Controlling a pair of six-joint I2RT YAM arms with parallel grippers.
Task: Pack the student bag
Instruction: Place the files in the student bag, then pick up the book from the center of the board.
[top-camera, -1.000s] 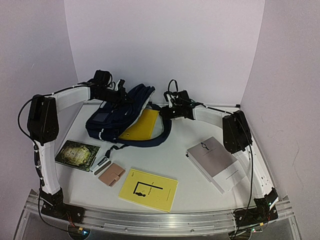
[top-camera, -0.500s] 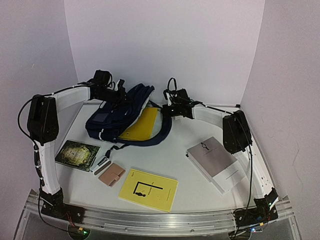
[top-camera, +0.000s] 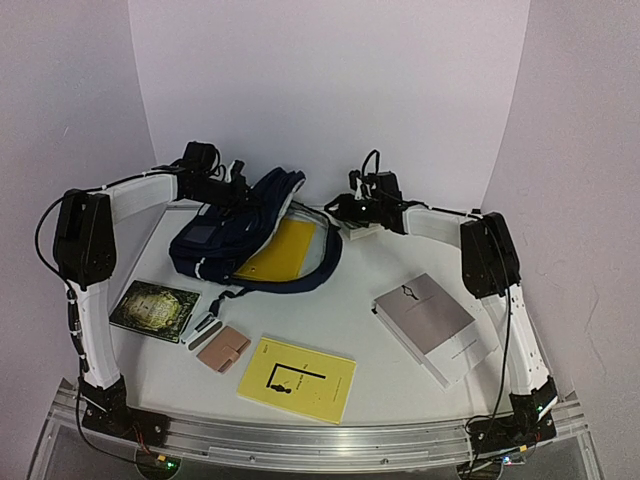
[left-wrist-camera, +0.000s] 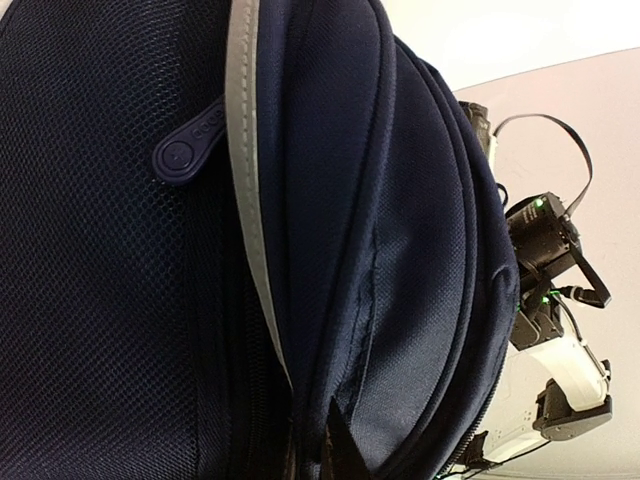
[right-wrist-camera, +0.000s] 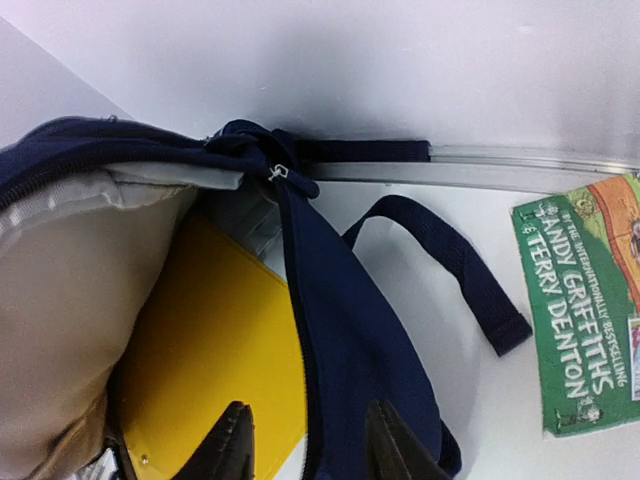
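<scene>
The student bag (top-camera: 225, 235), a navy backpack with white piping, lies at the back left with its main compartment gaping toward the right. My left gripper (top-camera: 243, 196) is shut on the bag's raised top flap (left-wrist-camera: 330, 250); only its dark fingertips (left-wrist-camera: 340, 455) show in the left wrist view. A yellow book (top-camera: 283, 247) lies inside the opening. My right gripper (top-camera: 335, 208) is open at the bag's right rim. In the right wrist view its fingers (right-wrist-camera: 232, 445) straddle the navy zipper rim (right-wrist-camera: 340, 330), above the yellow book (right-wrist-camera: 215, 350).
A green paperback (right-wrist-camera: 590, 310) lies by the back rail near a loose strap (right-wrist-camera: 460, 265). Near the front are a dark green book (top-camera: 155, 305), a grey case (top-camera: 203, 328), a pink wallet (top-camera: 223, 348), a yellow book (top-camera: 297, 378) and a grey book (top-camera: 432, 325).
The right arm has swung back and to the right, and its jaws have closed and come apart again at the bag's rim. The left arm still holds the flap up.
</scene>
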